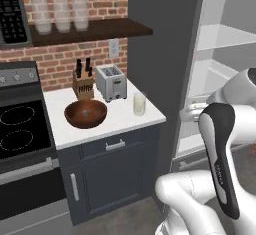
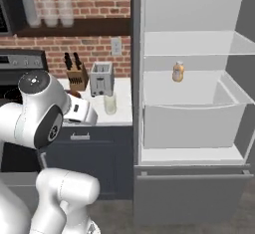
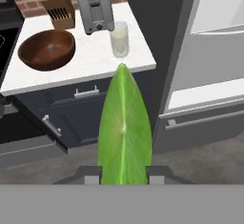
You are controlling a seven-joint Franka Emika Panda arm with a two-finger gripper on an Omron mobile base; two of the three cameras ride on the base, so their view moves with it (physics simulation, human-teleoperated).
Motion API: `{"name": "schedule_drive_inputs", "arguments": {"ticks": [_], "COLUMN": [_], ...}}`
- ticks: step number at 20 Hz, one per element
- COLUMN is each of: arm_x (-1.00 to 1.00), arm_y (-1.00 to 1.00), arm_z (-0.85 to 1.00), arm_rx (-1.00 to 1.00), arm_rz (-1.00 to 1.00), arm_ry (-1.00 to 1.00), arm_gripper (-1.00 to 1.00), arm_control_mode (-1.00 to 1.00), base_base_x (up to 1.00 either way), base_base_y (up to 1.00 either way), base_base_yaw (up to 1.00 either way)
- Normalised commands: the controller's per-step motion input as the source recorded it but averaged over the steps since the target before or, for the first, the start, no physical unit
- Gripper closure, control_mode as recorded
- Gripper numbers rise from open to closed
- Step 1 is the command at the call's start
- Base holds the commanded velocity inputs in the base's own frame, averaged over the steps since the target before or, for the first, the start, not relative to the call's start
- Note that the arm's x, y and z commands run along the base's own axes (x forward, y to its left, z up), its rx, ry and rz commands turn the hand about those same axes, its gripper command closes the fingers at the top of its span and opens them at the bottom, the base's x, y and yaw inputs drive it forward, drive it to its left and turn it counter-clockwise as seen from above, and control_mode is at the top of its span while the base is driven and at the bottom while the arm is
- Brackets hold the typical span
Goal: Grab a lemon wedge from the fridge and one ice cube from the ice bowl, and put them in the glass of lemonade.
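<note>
Jaws: we see them closed on the lemon wedge (image 3: 125, 132), one dark tip on each side of its base; the gripper (image 3: 125, 173) sits at the bottom of the hand view with the green wedge rising from between the tips.
Fridge (image 2: 189, 78): we see it open at the right, pale shelves and drawer showing, a small orange bottle (image 2: 178, 71) on a shelf; we judge the wedge is already out of it.
Counter (image 1: 125, 121): white top to the left of the fridge, carrying everything the next move concerns.
Ice bowl (image 3: 46, 49): dark wood, on the counter well left of the wedge's line; we cannot make out the ice cube for certain, only a pale fleck in the bowl's middle.
Toaster (image 3: 95, 6): behind the glass, near it but apart.
Glass (image 3: 119, 38): on the counter near its front right corner, just beside the fridge side.
Wedge axis: its long axis runs up the hand view, and its pointed tip aims almost straight at the glass, which lies beyond and above the tip.
Next move, as we judge it: carry the wedge forward along that axis until it is over the rim, then let go.
</note>
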Motion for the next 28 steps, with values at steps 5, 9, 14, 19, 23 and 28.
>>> {"name": "schedule_drive_inputs", "arguments": {"ticks": [5, 9, 14, 19, 23, 28], "arm_x": [0.00, 0.00, 0.00, 0.00, 0.00, 0.00], "arm_y": [0.00, 0.00, 0.00, 0.00, 0.00, 0.00], "arm_z": [0.00, 0.00, 0.00, 0.00, 0.00, 0.00], "arm_rx": [0.00, 0.00, 0.00, 0.00, 0.00, 0.00], "arm_rz": [0.00, 0.00, 0.00, 0.00, 0.00, 0.00], "arm_ry": [0.00, 0.00, 0.00, 0.00, 0.00, 0.00], "arm_gripper": [1.00, 1.00, 1.00, 1.00, 1.00, 1.00], "arm_control_mode": [1.00, 1.00, 1.00, 1.00, 1.00, 1.00], "base_base_x": [0.33, 0.35, 0.29, 0.11, 0.30, 0.52], "base_base_y": [0.39, 0.28, 0.29, 0.49, 0.61, 0.54], "base_base_yaw": [-0.20, -0.19, -0.20, -0.18, -0.14, -0.02]}}
